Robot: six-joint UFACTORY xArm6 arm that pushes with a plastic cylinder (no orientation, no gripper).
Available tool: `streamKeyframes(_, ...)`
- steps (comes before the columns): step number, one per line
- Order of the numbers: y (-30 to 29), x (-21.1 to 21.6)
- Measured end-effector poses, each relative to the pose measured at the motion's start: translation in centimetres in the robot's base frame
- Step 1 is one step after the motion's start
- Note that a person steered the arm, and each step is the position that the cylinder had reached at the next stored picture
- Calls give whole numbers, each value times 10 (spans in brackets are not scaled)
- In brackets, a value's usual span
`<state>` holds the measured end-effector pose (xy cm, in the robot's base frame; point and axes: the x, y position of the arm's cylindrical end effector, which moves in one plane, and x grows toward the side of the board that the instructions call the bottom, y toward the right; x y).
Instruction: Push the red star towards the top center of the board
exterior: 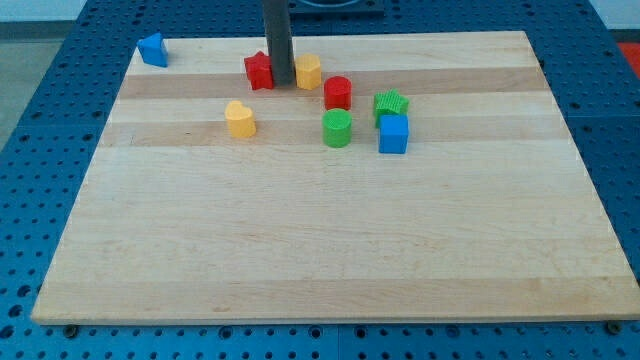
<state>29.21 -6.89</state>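
No jaws showed; the dark rod's tip [282, 83] stood between the red star block [259, 71] and yellow block [309, 71], touching both.

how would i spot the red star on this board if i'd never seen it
Look at the wooden board, near its top edge, where the dark rod comes down. The red star sits against my tip, on its left in the view. It is pointed, unlike the rounder red block further right.

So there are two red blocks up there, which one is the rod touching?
The red star, at the view's left of my tip, sits right against the rod. The other red block, rounder, lies apart at the view's right, beyond the yellow block.
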Motion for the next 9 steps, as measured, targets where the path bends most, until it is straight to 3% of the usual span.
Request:
streamKeyframes(1, -12, 42)
streamKeyframes(2, -66, 37)
streamKeyframes(3, -74, -6)
streamKeyframes(5, -9, -20)
streamKeyframes(7, -5, 18)
streamKeyframes(9, 6, -33)
